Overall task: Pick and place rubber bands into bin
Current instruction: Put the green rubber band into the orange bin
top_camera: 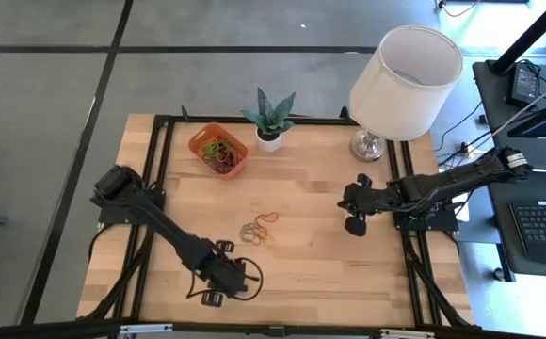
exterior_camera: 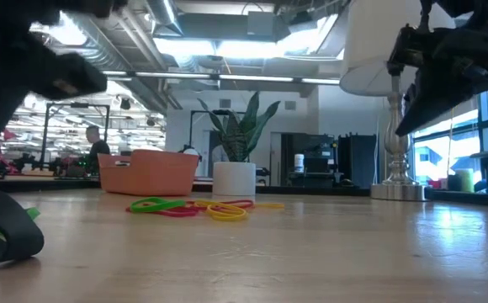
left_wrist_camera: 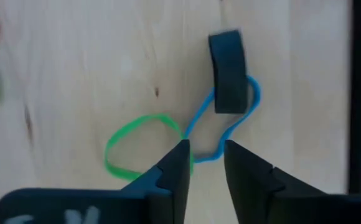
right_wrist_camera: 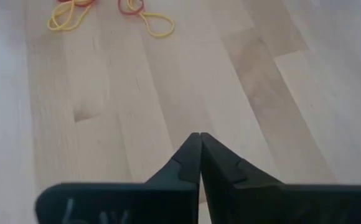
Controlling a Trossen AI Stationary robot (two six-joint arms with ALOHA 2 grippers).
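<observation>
Rubber bands (top_camera: 259,229) lie in a loose pile at the middle of your wooden table (top_camera: 367,273), well apart from the orange bin (top_camera: 218,149) at the far edge beside the potted plant (top_camera: 269,121), and some bands already sit in that bin. Your right gripper (right_wrist_camera: 200,138) hangs closed and empty above bare wood near the lamp (top_camera: 400,80). Your left gripper (left_wrist_camera: 205,152) is low at the near edge with its fingers parted by a narrow gap, right over a green band (left_wrist_camera: 140,144) and a blue band (left_wrist_camera: 227,127) that cross each other. You risk pinching both bands at once, or dragging the black loop (left_wrist_camera: 229,71) resting on the blue one, because all three touch.
</observation>
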